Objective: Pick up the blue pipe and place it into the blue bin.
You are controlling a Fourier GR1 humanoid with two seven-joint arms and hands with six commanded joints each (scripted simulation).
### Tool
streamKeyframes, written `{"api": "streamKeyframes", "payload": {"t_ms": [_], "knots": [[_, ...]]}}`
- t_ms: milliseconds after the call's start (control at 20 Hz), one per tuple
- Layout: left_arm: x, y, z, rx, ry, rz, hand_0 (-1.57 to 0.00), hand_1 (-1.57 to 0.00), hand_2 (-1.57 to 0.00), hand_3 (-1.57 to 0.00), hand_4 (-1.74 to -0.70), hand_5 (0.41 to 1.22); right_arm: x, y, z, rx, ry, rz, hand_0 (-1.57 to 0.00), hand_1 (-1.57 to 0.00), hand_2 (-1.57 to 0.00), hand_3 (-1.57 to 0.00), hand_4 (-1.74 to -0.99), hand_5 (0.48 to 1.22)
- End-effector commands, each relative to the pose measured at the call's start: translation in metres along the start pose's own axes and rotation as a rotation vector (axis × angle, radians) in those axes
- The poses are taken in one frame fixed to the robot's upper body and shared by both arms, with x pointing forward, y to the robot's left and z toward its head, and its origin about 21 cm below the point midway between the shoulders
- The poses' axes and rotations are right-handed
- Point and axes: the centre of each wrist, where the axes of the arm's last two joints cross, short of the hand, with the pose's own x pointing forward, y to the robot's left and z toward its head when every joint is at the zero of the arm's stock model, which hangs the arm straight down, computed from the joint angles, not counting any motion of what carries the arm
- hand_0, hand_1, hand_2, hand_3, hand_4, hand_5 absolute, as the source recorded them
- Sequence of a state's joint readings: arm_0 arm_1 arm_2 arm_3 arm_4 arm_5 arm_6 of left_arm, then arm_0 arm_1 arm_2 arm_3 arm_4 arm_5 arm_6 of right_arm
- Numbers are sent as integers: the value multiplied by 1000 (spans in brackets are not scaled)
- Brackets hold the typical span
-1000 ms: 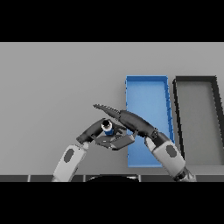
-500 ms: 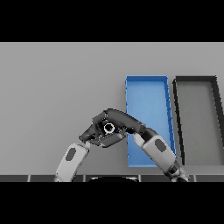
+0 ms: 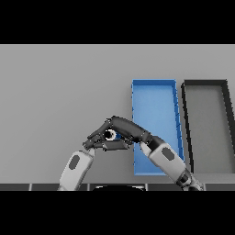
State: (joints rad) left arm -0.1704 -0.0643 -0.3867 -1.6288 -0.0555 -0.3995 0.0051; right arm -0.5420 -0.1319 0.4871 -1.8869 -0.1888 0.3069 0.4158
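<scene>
Left hand (image 3: 93,142) sits low and left of centre on the grey table (image 3: 55,92), dark fingers bunched against the right hand's; can't tell whether it's curled or loose, the two hands overlap too much to separate. Just right of it, the blue pipe (image 3: 111,134): only a pale round end with a dark bore and a sliver of blue show, buried between the fingers, just left of the blue bin's near-left wall and not yet over it. Right hand (image 3: 120,128) reaches in from the right across the bin's corner, fingers wrapped over the top of the pipe, thumb underneath, so it's clamped on the pipe. Can't tell if the pipe is lifted or resting on the table. Handling call: short rigid tube, probably light, smooth round wall, so it'll want to roll or twist out of a loose pinch; not fragile. Best hold is around the mid-body with fingers and thumb opposed across the diameter, not on the open end, and that looks like roughly what the right hand has. Blue bin (image 3: 173,92) is an open long tray with nothing in it; the move over its wall is short. Dark bin (image 3: 185,114) stands just beside it on the right, not the target.
</scene>
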Motion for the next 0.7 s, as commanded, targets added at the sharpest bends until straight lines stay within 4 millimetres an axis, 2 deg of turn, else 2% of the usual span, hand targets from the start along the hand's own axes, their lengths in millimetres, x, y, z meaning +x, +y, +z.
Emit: {"api": "streamKeyframes", "payload": {"t_ms": [0, 150, 200, 250, 300, 400, 500, 650], "knots": [[-1, 2, 3, 5, 1, -13, -1571, -1571, -1571, -1426, -1731, 1221, 0, 4, -1, -8, 7, -4, -1533, -1533, -1535, -1501, -1721, 1160], [0, 5, 1, 38, -20, -68, -1571, -1571, -1571, -1454, -1724, 1221, -1, 4, -5, -38, -5, -6, -1551, -1551, -1552, -1535, -1731, 1190], [-1, 5, 5, 45, -11, -90, -1462, -1342, -1293, -1166, -1599, 1221, -4, 6, -2, -43, -15, 2, -1555, -1555, -1556, -1542, -1733, 1196], [-3, 6, 7, 19, -3, -88, -1169, -1073, -1034, -933, -1475, 1221, -6, 7, -2, -38, -12, 7, -1558, -1558, -1559, -1548, -1734, 1201], [-4, 7, 11, -21, -4, -96, -935, -858, -827, -746, -1372, 1221, -5, 9, -1, -41, -4, 1, -1561, -1561, -1561, -1553, -1736, 1205], [-2, 10, 8, -60, 16, -132, -598, -549, -529, -477, -1206, 1221, 1, 11, -2, -49, 28, -2, -1565, -1565, -1565, -1559, -1738, 1211], [-2, 8, 9, -59, 54, -158, -383, -351, -338, -305, -1085, 1029, 0, 9, 0, -55, 51, 4, -1567, -1567, -1567, -1563, -1739, 1214], [-3, 10, 10, -27, 109, -144, -195, -179, -173, -156, -996, 770, 3, 7, -4, -70, 46, 24, -1569, -1569, -1569, -1567, -1740, 1218]]}}
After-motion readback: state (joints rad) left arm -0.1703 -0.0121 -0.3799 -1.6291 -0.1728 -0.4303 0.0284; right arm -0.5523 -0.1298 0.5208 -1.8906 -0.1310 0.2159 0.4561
